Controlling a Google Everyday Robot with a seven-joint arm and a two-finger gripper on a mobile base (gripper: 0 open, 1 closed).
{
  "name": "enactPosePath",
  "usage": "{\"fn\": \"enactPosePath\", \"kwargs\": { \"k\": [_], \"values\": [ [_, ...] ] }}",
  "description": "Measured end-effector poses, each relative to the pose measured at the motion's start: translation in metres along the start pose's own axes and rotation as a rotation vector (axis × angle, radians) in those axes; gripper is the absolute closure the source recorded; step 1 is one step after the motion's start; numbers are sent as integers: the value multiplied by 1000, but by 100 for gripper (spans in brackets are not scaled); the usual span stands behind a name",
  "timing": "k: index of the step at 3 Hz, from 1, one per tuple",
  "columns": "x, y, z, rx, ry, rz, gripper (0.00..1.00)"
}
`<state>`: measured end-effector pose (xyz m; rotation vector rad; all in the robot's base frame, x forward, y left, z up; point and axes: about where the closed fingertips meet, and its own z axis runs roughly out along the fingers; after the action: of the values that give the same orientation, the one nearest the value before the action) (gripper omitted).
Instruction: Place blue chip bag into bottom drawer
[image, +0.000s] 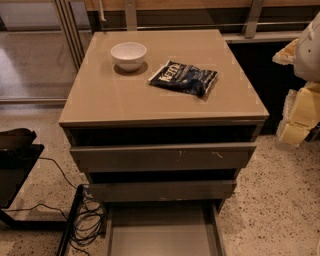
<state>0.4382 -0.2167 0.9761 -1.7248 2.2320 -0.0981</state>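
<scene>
The blue chip bag (184, 77) lies flat on the top of the taupe-grey cabinet (125, 100), right of centre, with its white "Kettle" lettering facing up. The bottom drawer (162, 235) is pulled out at the lower edge of the view and shows a bare flat grey floor with thin side walls. The two grey-fronted drawers above it are slightly ajar. My gripper (297, 112), white and cream-yellow, hangs at the right edge of the view. It is beside the cabinet, apart from the bag, and holds nothing that I can see.
A white bowl (129, 55) stands on the cabinet top, left of the bag. Black cables (87, 220) and a dark stand (17, 160) lie on the speckled floor to the left. A metal railing runs behind the cabinet.
</scene>
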Motion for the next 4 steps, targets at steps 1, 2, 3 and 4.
{"fn": "enactPosePath", "kwargs": {
  "k": [1, 2, 3, 4],
  "values": [
    [-4, -4, -1, 14, -13, 1, 0],
    [-15, -14, 3, 40, -66, -15, 0],
    [-39, -36, 13, 76, -124, -31, 0],
    [-59, -71, 29, 110, -243, -56, 0]
  ]
}}
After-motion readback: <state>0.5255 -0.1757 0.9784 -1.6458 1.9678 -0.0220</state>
